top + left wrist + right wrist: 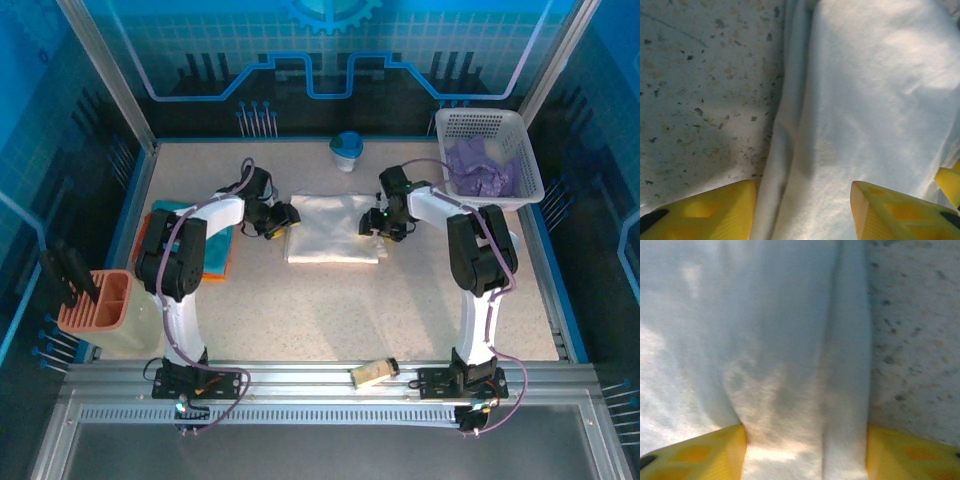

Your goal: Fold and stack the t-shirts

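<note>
A folded white t-shirt [333, 240] lies flat in the middle of the table. My left gripper [283, 222] is low at its left edge. In the left wrist view that gripper [804, 192] is open, its yellow fingers [710, 210] astride the shirt's rolled edge [790, 150]. My right gripper [378, 225] is at the shirt's right edge. Seen from the right wrist, the right gripper [805, 435] stands open, and white cloth [790, 390] bunches between its fingers, touching both. Teal and orange t-shirts [218, 250] lie stacked under the left arm. A pale purple t-shirt [478, 170] sits in the basket.
The white lattice basket [500, 125] stands at the back right. A blue-and-white cup [346, 150] is behind the white shirt. A salmon-pink tray [95, 300] sits at the left edge, and a small tan object [372, 373] lies on the front rail.
</note>
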Action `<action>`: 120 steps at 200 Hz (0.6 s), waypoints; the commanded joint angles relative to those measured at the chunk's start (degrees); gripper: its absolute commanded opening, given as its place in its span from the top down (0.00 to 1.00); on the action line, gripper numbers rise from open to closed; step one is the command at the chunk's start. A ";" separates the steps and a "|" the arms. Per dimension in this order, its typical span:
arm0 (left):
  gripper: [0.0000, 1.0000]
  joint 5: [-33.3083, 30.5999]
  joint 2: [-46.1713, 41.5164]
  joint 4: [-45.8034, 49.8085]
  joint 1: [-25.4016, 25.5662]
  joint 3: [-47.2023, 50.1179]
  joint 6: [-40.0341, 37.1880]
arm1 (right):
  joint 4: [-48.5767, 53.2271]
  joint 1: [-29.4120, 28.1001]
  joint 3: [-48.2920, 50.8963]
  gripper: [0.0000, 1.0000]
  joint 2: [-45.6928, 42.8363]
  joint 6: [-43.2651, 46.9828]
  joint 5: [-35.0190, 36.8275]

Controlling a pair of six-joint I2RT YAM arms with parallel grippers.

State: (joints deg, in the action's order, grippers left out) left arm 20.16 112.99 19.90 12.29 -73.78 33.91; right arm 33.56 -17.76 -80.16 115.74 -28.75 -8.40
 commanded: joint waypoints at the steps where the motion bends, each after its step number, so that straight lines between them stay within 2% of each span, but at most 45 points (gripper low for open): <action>1: 0.47 0.39 0.98 0.76 0.36 -1.20 -1.03 | -1.07 -1.17 -1.12 0.51 1.60 -0.34 -2.36; 18: 0.47 1.37 1.56 0.29 0.21 -1.76 -1.30 | -2.04 -1.14 -0.40 0.69 0.76 -0.26 -2.76; 41: 0.45 2.61 2.77 0.64 0.11 -3.32 -2.23 | -3.17 -0.71 0.65 0.75 -0.25 0.43 -3.45; 53: 0.44 3.61 3.41 0.70 0.10 -4.17 -2.79 | -4.10 -0.12 1.42 0.85 -0.62 0.78 -4.46; 71: 0.43 6.07 4.36 -0.07 0.06 -5.12 -3.15 | -8.46 2.26 3.98 0.94 -0.86 -0.40 -10.89; 90: 0.43 8.30 5.75 0.10 0.10 -6.54 -3.54 | -13.59 4.84 6.85 0.96 -0.87 -2.00 -17.52; 120: 0.43 9.54 6.74 0.82 -0.07 -7.18 -4.12 | -15.17 6.04 7.91 1.00 -0.88 -1.05 -19.73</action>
State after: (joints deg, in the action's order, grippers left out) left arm 26.13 118.43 19.75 12.27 -79.22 31.57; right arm 21.71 -12.75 -73.78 115.83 -29.78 -23.70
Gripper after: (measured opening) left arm 0.573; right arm 0.080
